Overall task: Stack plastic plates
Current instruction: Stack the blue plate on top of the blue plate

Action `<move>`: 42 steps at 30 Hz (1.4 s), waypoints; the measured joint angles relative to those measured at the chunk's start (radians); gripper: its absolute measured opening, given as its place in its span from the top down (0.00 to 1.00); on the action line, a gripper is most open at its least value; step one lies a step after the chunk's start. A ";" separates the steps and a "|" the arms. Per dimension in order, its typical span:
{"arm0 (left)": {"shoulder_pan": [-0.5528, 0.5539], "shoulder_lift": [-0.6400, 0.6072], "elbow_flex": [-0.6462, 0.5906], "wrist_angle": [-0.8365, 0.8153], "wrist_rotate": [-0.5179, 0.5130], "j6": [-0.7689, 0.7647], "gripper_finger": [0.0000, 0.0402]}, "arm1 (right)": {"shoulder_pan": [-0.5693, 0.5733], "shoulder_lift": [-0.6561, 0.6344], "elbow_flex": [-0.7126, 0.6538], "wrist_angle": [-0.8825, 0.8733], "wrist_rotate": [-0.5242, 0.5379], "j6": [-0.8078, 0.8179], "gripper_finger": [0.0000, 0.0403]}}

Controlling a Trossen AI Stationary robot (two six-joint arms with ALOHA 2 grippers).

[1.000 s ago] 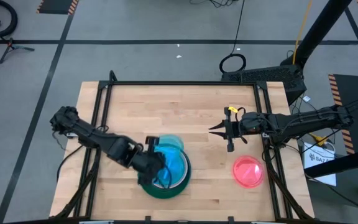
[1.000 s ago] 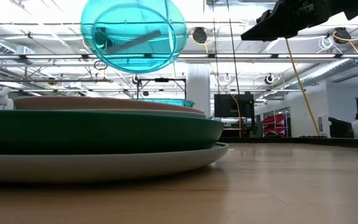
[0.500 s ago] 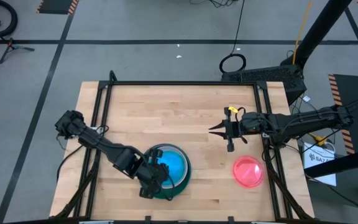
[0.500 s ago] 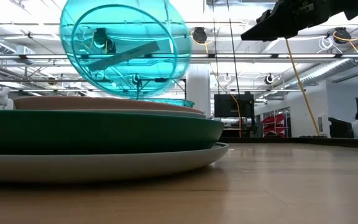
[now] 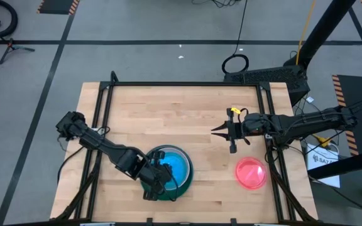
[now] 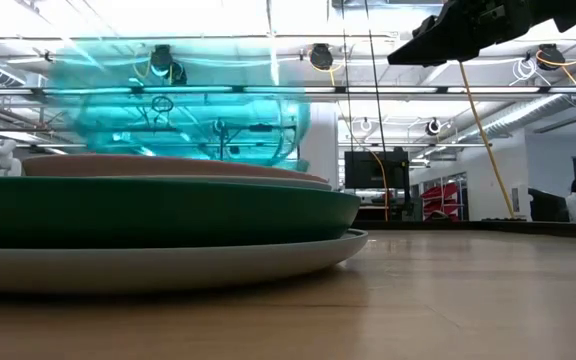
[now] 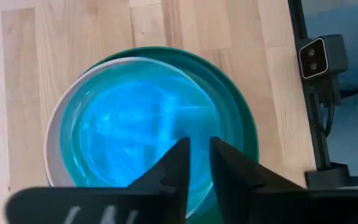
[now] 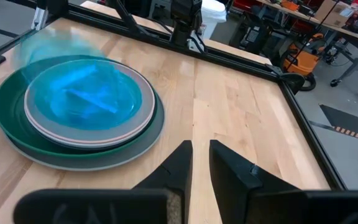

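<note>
Cyan plate (image 5: 170, 166) is dropping onto the green plate (image 5: 182, 186) stack under the left gripper (image 5: 158, 182), fingers nearly closed, empty.

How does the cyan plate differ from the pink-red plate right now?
The cyan plate is blurred in motion over the stack under the left claw; the pink-red plate lies alone on the bare table, near the waiting right claw. Cyan is see-through blue; the other is pink-red. Both are small and round.
</note>
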 joint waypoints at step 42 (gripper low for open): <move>0.238 -0.001 -0.412 0.360 0.274 0.173 0.73 | 0.000 0.000 0.000 0.000 0.000 -0.003 0.88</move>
